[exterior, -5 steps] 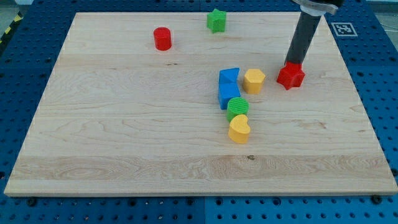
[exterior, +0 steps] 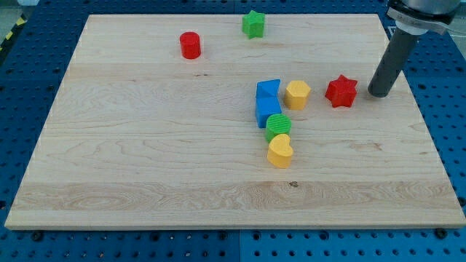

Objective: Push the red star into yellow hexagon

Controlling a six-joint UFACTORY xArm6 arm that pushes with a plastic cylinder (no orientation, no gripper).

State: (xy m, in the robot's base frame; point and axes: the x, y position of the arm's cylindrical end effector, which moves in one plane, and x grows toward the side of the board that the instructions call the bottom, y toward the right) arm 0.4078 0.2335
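Note:
The red star [exterior: 341, 91] lies on the wooden board at the view's right. The yellow hexagon [exterior: 297, 94] sits a short gap to its left, apart from it. My tip [exterior: 378, 94] is just to the right of the red star, with a small gap between them. The dark rod rises from the tip toward the view's top right.
Two blue blocks [exterior: 268, 101] touch the left of the yellow hexagon. A green round block [exterior: 277, 126] and a yellow heart [exterior: 279, 151] lie below them. A red cylinder [exterior: 190, 45] and a green star [exterior: 253, 24] sit near the board's top edge [exterior: 233, 14].
My tip has moved from the top of the red star to its right side. The red star has not visibly moved.

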